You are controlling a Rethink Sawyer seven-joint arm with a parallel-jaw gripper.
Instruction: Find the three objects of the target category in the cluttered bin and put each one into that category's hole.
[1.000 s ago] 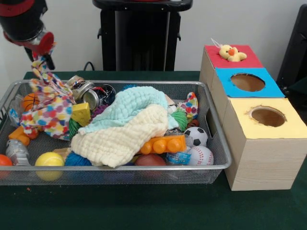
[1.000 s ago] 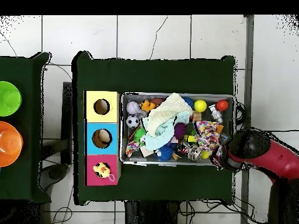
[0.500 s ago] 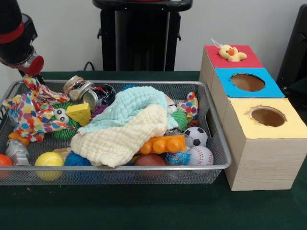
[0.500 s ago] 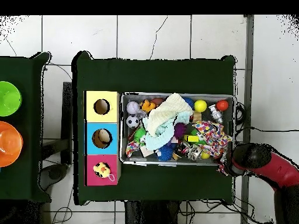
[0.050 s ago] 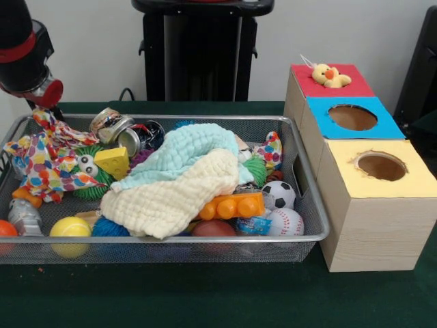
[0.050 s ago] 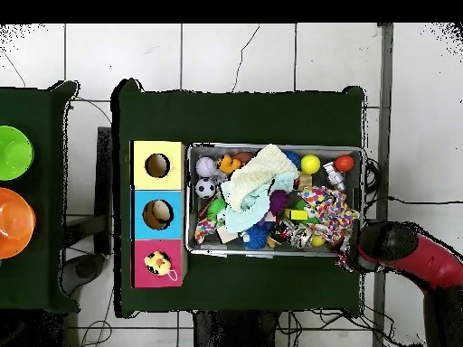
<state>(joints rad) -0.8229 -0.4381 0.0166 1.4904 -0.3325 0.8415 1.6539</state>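
Where the front view begins at its left edge, the red and black arm [image 5: 26, 51] comes down over the far left corner of the wire bin [image 5: 205, 254], and the gripper [image 5: 46, 109] at its end meets the top of a multicoloured spotted cloth [image 5: 48, 160]. Whether its fingers are clamped on the fabric or merely touching it cannot be told from either view. The cloth hangs down from that corner and spreads over the bin's left end, its long axis running from the far rim toward the near side, draped partly over the left rim.

Just right of it sit a green fuzzy toy with googly eyes [image 5: 87, 171] and a yellow wedge [image 5: 113, 161], with metal tins [image 5: 123, 133] behind them. A yellow ball [image 5: 69, 228] lies at the near wall. In the middle, a mint cloth [image 5: 188, 152] and a cream cloth [image 5: 174, 195] lie heaped, their length slanting from near left to far right. An orange block [image 5: 232, 206], a soccer ball [image 5: 279, 194] and a baseball [image 5: 287, 221] lie toward the right end.

Right of the bin stands a wooden box with red [image 5: 331, 82], blue [image 5: 351, 117] and yellow [image 5: 382, 167] tops; a plush duck [image 5: 329, 75] sits on the red one.

Only the overhead view shows a green bowl [image 6: 13, 152] and an orange bowl [image 6: 14, 222] on a separate table, and something pale inside the blue hole [image 6: 158, 214].
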